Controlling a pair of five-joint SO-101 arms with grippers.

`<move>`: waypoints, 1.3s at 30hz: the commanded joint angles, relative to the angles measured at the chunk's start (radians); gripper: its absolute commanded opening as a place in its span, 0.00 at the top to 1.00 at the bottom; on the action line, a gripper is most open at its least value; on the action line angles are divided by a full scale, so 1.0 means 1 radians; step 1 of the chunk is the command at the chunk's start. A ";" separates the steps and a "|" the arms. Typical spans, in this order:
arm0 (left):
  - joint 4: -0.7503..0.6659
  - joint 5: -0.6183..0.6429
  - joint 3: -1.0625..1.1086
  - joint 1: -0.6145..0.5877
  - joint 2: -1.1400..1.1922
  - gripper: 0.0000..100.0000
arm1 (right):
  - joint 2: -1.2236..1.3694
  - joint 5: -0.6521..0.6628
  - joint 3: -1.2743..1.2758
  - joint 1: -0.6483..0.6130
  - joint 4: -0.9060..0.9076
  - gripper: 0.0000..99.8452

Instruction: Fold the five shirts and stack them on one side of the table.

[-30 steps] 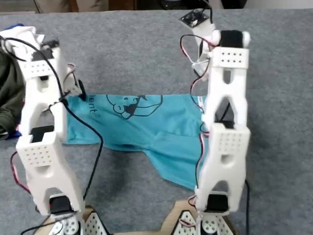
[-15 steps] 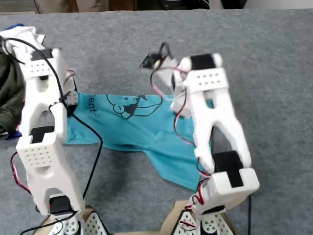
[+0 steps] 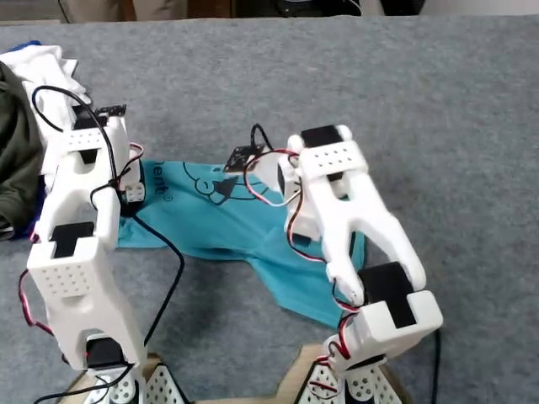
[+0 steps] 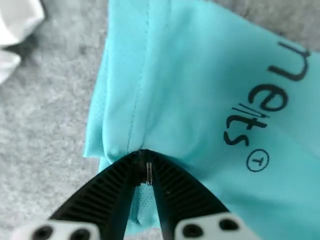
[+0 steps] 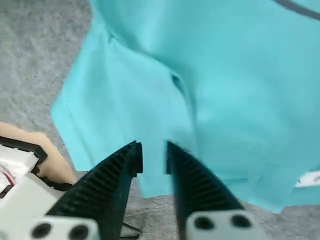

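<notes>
Grey desk [image 3: 438, 126]: carries all items noted below.

Teal shirt [image 3: 244, 227]: lies flat across the middle of the desk, partly folded, with black print facing up and one corner trailing toward the arm bases.

Left arm [image 3: 76, 244]: stands over the shirt's lettered end. Right arm [image 3: 345, 219]: bent over the shirt's middle, its wrist above the printed drawing.

Dark green garment [image 3: 13, 160]: bunched at the desk's left edge, well apart from the teal shirt. White garment [image 3: 42, 67]: crumpled just behind it, in the far left corner.

Left fingers [image 4: 110, 190]: tips closed together on a puckered fold at the shirt's edge, beside the black lettering.

Right fingers [image 5: 112, 175]: narrowly parted, with nothing between them, over plain teal fabric near the shirt's lower edge. Whether they touch the cloth cannot be determined.
</notes>
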 commanded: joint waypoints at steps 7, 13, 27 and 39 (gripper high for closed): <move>-0.061 -0.009 0.008 0.012 -0.033 0.98 | -0.061 0.002 0.110 -0.022 -0.114 0.83; -0.061 -0.009 0.008 0.012 -0.033 0.98 | -0.061 0.002 0.183 -0.021 -0.201 0.89; -0.061 -0.009 0.008 0.012 -0.031 0.98 | -0.073 0.002 0.179 0.081 -0.153 0.96; -0.061 -0.009 0.008 0.012 -0.030 0.98 | -0.139 0.015 0.182 0.076 -0.204 0.88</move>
